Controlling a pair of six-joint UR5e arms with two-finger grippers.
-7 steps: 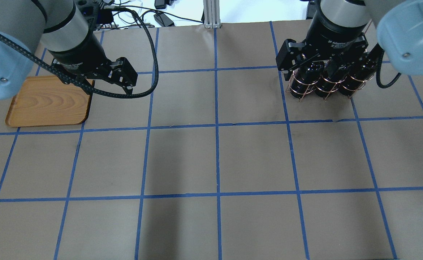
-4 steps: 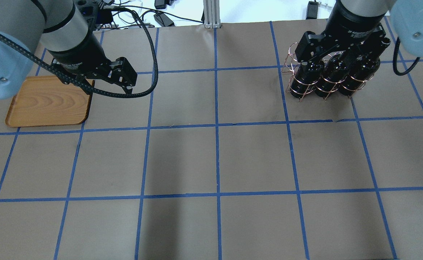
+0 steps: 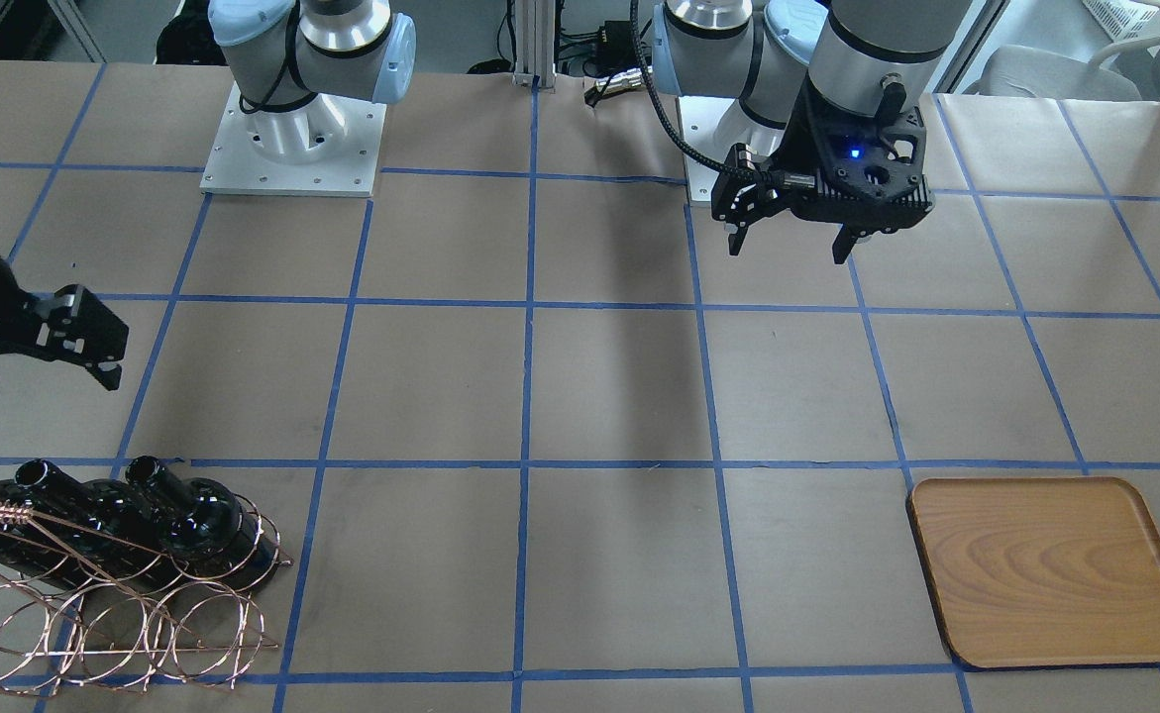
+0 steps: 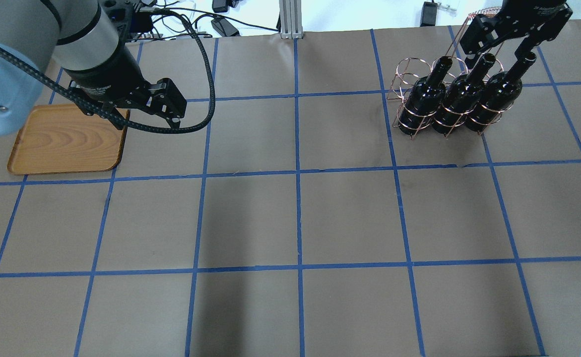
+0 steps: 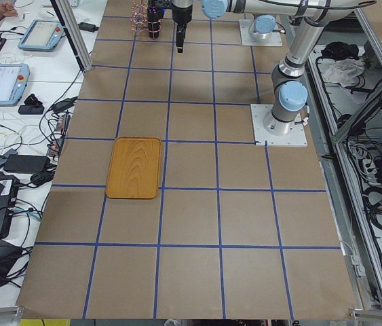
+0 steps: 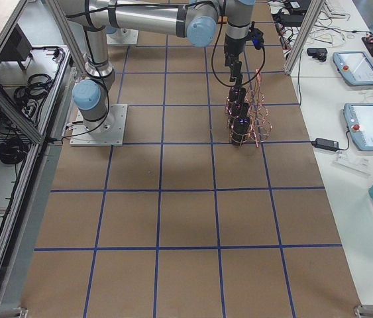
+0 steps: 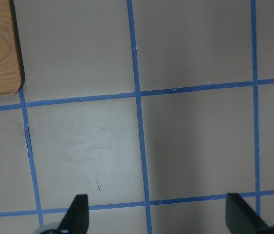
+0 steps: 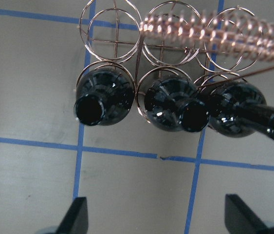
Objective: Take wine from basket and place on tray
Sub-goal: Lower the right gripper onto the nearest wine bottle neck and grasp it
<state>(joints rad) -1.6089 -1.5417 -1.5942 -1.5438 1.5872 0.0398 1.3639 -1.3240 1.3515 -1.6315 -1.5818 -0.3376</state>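
Note:
Three glossy black wine bottles (image 4: 456, 101) stand side by side in the copper wire basket (image 4: 405, 74) at the far right of the table. They also show in the front view (image 3: 183, 515) and from above in the right wrist view (image 8: 173, 102). My right gripper (image 4: 498, 47) is open and empty. It hangs above and behind the bottle necks, apart from them. The wooden tray (image 4: 67, 141) lies bare at the far left. My left gripper (image 3: 788, 246) is open and empty, and hovers to the right of the tray.
The basket's coiled wire handle (image 8: 214, 34) leans over its empty back rings. The table is brown paper with a blue tape grid (image 4: 297, 173). Cables and power bricks (image 4: 221, 22) lie past the far edge.
My right gripper has moved right and forward, uncovering the bottle necks. The bottles and basket stay in place. The left arm has hardly moved.

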